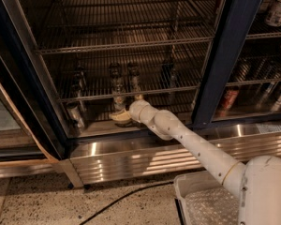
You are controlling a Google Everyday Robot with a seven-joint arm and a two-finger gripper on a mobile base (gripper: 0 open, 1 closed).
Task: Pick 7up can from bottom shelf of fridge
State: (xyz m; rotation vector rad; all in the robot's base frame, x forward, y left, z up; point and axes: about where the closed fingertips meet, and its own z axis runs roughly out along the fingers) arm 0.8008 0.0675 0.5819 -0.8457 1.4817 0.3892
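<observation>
The fridge stands with its left door open. The 7up can, with a pale label and silver top, stands at the front of the bottom shelf. My gripper reaches into the fridge at shelf height, right against the can. Its fingers are apart: one pale finger lies low in front of the can's base, and the other points up to the can's right. I cannot tell whether they touch the can. The can's lower part is hidden by the finger.
A pale can leans at the shelf's left. Several darker cans stand further back. A red can is behind the right glass door. The ribbed steel base panel runs below. A white bin and a black cable are on the floor.
</observation>
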